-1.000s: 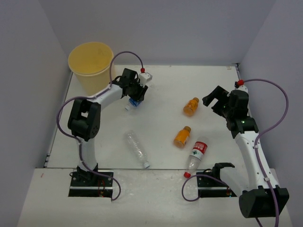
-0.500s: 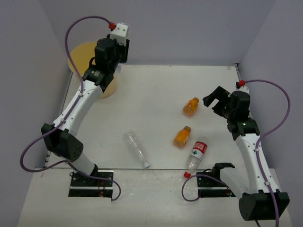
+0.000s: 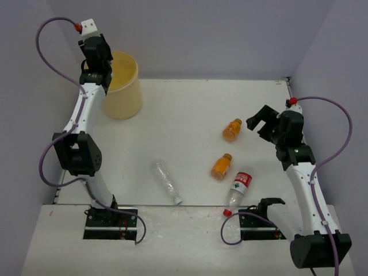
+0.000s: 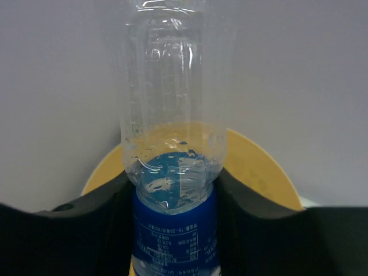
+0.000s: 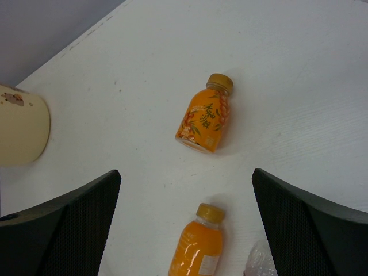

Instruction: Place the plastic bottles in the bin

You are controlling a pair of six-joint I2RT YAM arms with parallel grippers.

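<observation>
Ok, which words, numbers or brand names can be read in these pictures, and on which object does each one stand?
Nothing can be read with certainty.
On the blue-labelled bottle: lines of small white print, too blurred to read.
On the far orange bottle: dark vertical characters on the label, too small to read.
On the red-white labelled bottle: print too small to read.
On the near orange bottle, the unlabelled clear bottle and the bin: no text visible.

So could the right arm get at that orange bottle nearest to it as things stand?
Probably yes. The right gripper hangs open near the orange bottle, which lies alone on bare table with nothing between them. The left gripper, holding a blue-labelled bottle, is far off.
</observation>
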